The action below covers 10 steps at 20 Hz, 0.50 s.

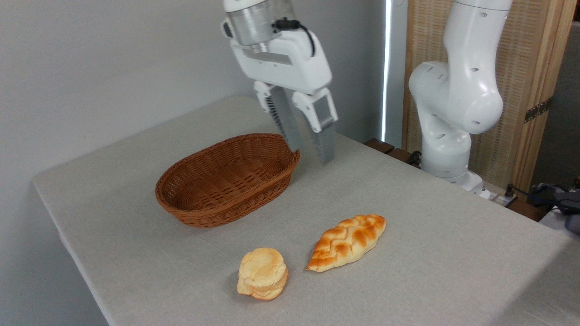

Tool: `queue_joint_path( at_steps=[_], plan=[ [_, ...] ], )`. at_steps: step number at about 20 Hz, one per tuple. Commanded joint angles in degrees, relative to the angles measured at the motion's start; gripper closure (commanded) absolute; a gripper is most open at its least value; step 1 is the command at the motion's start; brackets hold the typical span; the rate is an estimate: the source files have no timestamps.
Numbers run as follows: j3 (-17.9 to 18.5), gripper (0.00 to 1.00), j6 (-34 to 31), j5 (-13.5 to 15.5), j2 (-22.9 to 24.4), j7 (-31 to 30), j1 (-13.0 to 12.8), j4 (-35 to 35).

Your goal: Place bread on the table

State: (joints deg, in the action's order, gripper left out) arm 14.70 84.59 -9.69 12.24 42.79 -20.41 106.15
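Note:
The braided bread point(347, 242) lies flat on the grey cloth table point(430, 217), front centre, golden-orange with pointed ends. My gripper point(310, 154) hangs in the air well behind and above it, just past the right end of the wicker basket point(229, 177). Its two grey fingers point(325, 140) are wide apart, open, with nothing between them.
A round pale layered bun point(263, 273) sits on the cloth to the left of the bread. The brown oval basket holds nothing. The arm's white base point(446, 149) stands beyond the table's back right edge. A wall runs behind on the left.

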Motion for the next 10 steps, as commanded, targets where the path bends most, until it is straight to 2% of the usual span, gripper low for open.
queue_joint_path(
  at_steps=[1, 3, 5, 10],
  plan=[
    [-6.59, 0.00, -0.40, 4.06, -3.80, -4.98, 4.93, -3.85],
    [-8.62, 0.00, 2.40, 6.78, -4.76, -10.24, 5.73, -4.90],
    [-9.33, 0.00, 7.14, 7.76, -5.47, -14.91, 5.73, -4.99],
    [-10.13, 0.00, 14.45, 7.85, -5.91, -15.10, 6.87, -4.99]
  ],
)
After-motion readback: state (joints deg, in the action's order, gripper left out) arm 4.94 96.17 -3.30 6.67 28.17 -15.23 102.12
